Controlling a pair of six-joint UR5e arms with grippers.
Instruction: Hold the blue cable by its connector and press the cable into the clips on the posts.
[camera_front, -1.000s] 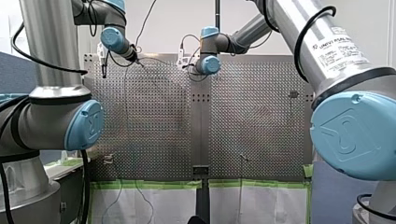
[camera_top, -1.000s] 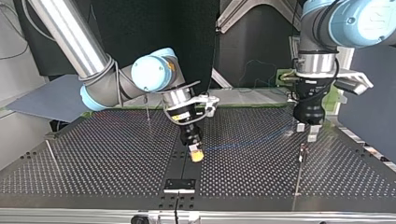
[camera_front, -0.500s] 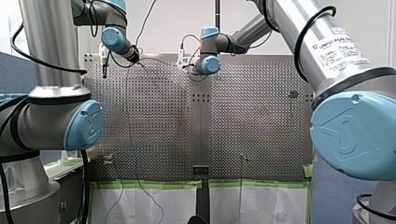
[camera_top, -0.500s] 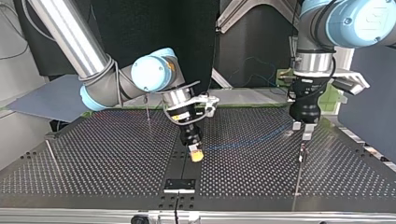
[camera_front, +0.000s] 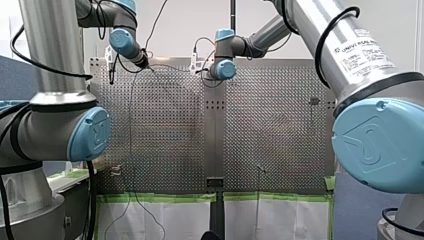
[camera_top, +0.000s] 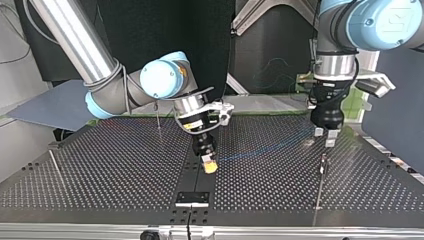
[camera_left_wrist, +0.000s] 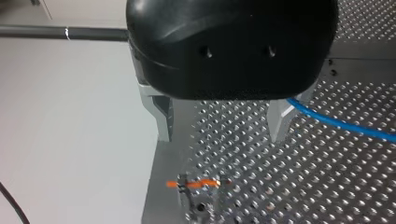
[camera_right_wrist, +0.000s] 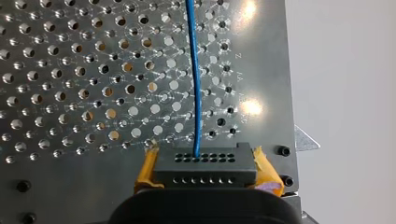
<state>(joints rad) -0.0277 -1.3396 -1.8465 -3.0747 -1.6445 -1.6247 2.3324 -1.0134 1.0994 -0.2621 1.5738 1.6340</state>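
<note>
Blue cable (camera_top: 260, 152), thin and by the look of it light and limp, runs low over the perforated table (camera_top: 100, 175) in the top view, from my right gripper (camera_top: 210, 166) at centre-left to my left gripper (camera_top: 324, 138) at the right. My right gripper's yellow pads (camera_right_wrist: 266, 171) are clamped on the black connector (camera_right_wrist: 205, 164). That is the cable's only rigid part, so the sensible place to hold it. The wire itself would likely sag or kink if squeezed, and probably needs drawing taut before it seats in a clip.

Further right, my left gripper hangs with its metal fingers (camera_left_wrist: 163, 119) spread wide and nothing between them. The cable passes the outer side of one finger; whether it touches cannot be told. A thin post (camera_top: 323, 167) stands just in front of that gripper.

Only the right wrist view shows the cable entering the connector's row of holes. Only the left wrist view shows an orange-marked clip (camera_left_wrist: 196, 183) below the open fingers — too small to make out in the top view. The front view is too distant to read either grip.
</note>
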